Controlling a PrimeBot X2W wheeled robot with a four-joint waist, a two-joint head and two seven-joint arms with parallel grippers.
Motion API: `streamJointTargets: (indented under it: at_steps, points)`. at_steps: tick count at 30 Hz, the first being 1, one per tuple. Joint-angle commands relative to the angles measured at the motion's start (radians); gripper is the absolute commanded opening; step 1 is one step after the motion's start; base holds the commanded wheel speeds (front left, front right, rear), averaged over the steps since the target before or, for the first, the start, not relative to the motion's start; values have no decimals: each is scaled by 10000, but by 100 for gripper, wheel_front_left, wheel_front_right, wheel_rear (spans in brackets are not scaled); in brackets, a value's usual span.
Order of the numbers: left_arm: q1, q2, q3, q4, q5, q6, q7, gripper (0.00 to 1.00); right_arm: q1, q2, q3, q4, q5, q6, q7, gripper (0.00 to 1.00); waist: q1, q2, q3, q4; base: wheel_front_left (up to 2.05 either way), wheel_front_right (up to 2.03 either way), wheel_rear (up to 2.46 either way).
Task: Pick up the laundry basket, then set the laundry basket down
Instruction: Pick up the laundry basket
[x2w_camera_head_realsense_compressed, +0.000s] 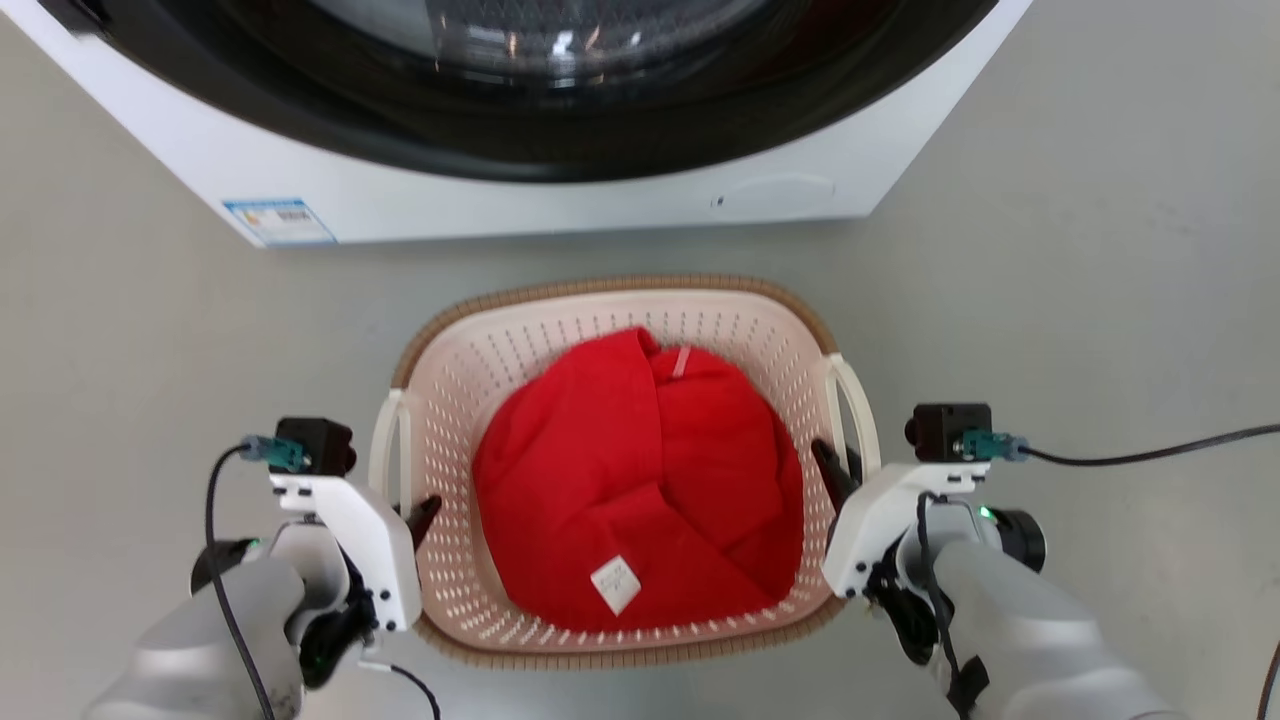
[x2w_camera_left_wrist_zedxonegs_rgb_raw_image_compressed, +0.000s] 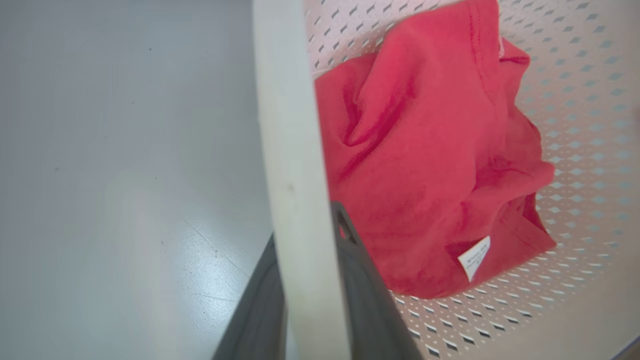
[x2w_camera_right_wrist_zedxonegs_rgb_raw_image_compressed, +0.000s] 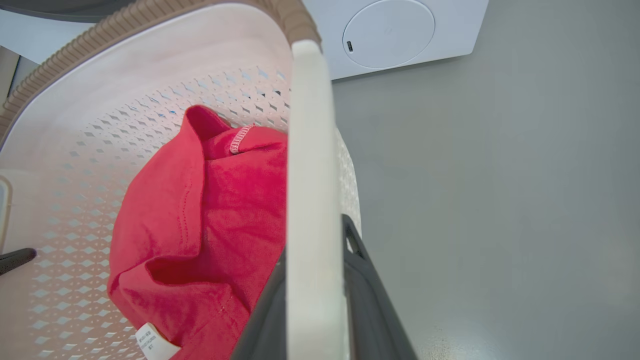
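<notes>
The laundry basket (x2w_camera_head_realsense_compressed: 600, 290) lies mid-frame in the head view, with the washer (x2w_camera_head_realsense_compressed: 520, 210) at its 12 o'clock and a red garment (x2w_camera_head_realsense_compressed: 640, 480) heaped inside. At the basket's 8 o'clock the left gripper (x2w_camera_head_realsense_compressed: 415, 512) pinches the white left handle (x2w_camera_head_realsense_compressed: 385, 450) between its dark fingers, and at 4 o'clock the right gripper (x2w_camera_head_realsense_compressed: 835, 470) pinches the right handle (x2w_camera_head_realsense_compressed: 858, 410) likewise. Whether the basket rests on the grey floor (x2w_camera_head_realsense_compressed: 1100, 300), I cannot tell.

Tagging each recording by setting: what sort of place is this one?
Probably a laundry area, home or a mock-up: a white front-loading washing machine stands on a plain grey floor, with a laundry basket holding a red garment before it.
</notes>
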Motion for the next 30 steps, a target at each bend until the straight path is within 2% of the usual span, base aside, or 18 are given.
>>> streamJointTargets:
  at_steps: [1,12,30]
  points:
    - [7,453,210,116,-69,-117,-33,0,409,-143,193,73,109,79,46,0,0,0,-466,-79,0,0,0]
    - [791,-588,209,1173,-250,-117,648,0,960,-143,1262,382,1227,79,1096,0,0,0,-2308,-128,0,0,0]
    - [1771,-2091,208,2533,-448,-117,1270,0,1900,-143,2332,598,2158,79,2023,0,0,0,-4316,-95,0,0,0]
